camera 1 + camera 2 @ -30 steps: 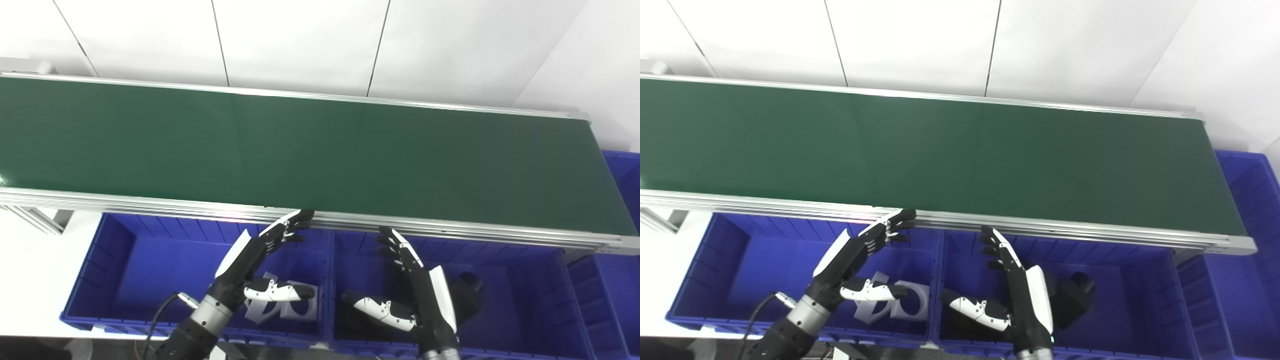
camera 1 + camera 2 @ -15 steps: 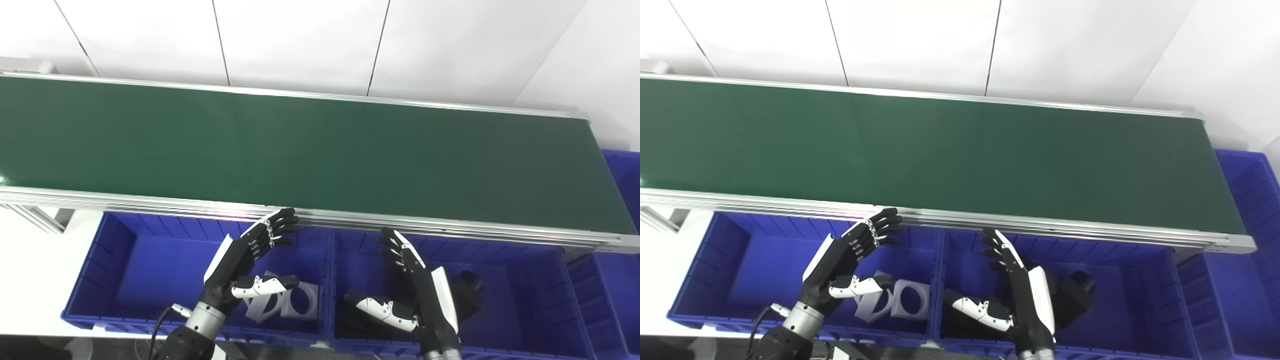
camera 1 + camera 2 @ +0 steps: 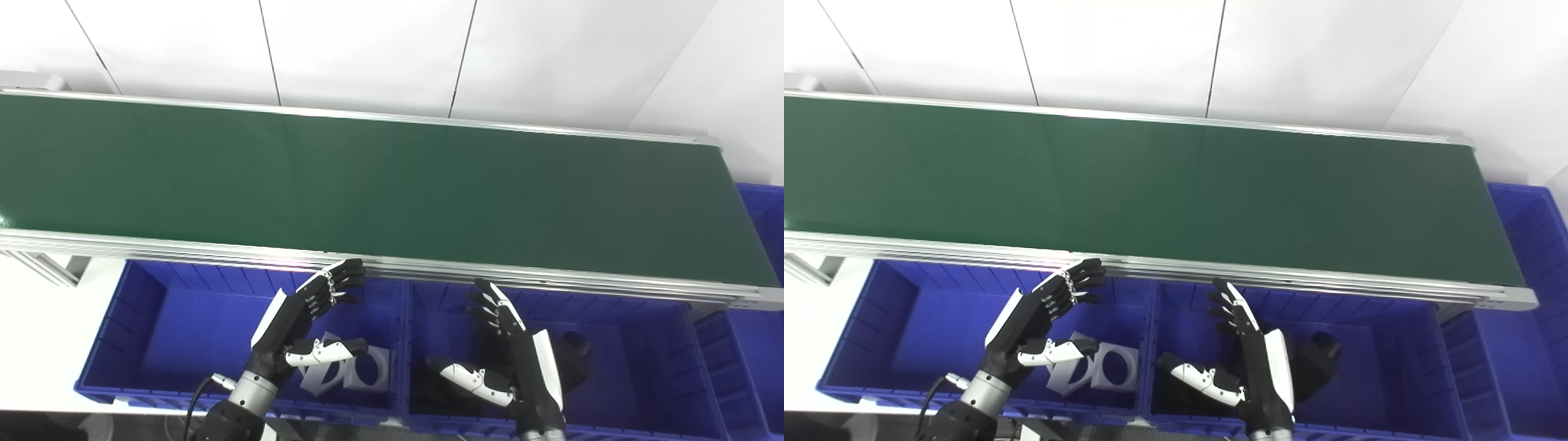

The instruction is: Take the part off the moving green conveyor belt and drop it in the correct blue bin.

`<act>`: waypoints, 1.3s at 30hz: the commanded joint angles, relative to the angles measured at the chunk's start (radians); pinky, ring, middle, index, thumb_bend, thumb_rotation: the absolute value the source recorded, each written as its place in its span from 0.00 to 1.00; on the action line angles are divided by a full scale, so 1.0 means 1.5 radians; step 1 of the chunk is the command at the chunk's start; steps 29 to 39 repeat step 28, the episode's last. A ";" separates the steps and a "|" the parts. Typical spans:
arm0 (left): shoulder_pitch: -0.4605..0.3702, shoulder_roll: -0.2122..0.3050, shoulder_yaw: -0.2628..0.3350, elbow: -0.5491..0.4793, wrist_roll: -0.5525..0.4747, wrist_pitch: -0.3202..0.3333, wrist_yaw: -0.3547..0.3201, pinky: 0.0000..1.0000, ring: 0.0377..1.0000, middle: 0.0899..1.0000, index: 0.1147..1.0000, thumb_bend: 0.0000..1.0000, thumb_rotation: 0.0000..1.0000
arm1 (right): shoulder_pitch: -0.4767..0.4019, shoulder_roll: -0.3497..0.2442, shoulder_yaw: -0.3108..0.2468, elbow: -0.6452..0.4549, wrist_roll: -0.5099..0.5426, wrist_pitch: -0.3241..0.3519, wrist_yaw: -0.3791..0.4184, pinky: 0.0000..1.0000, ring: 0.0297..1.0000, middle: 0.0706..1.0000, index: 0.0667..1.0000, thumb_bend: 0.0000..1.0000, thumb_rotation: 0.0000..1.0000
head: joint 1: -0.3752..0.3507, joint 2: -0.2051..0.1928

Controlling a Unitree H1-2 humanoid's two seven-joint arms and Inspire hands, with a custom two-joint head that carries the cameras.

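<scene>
The green conveyor belt (image 3: 380, 177) runs across the view with no part on it. My left hand (image 3: 300, 318) hovers open over the left blue bin (image 3: 153, 324), fingers spread, holding nothing. Below it in that bin lie white parts (image 3: 352, 370) with round holes. My right hand (image 3: 508, 349) is open above the middle blue bin (image 3: 643, 361), palm facing left, also holding nothing. A black part (image 3: 572, 361) rests in the middle bin, partly hidden behind the right hand.
The belt's aluminium front rail (image 3: 184, 248) runs just above the bins. A third blue bin (image 3: 762, 343) stands at the right end. A white wall (image 3: 367, 49) lies behind the belt. White table surface (image 3: 37, 331) shows at the left.
My left hand has shifted slightly to the left over the left bin. The right hand has barely moved. No part has appeared on the belt.
</scene>
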 commanded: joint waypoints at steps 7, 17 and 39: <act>-0.005 0.004 -0.002 -0.007 0.011 -0.027 0.008 0.72 0.80 0.82 0.81 0.76 0.32 | -0.005 0.003 0.003 -0.007 -0.004 -0.043 -0.014 0.69 0.77 0.81 0.88 0.67 0.33 | -0.001 -0.001; -0.005 0.002 0.001 -0.009 0.004 -0.027 0.001 0.72 0.80 0.82 0.81 0.75 0.29 | -0.005 0.004 0.004 -0.006 -0.006 -0.045 -0.017 0.69 0.76 0.81 0.88 0.67 0.32 | -0.001 0.000; -0.005 -0.004 0.011 -0.008 -0.004 -0.027 -0.005 0.72 0.80 0.82 0.81 0.74 0.27 | -0.004 0.005 0.005 -0.007 -0.006 -0.043 -0.017 0.69 0.77 0.81 0.88 0.67 0.33 | -0.002 0.000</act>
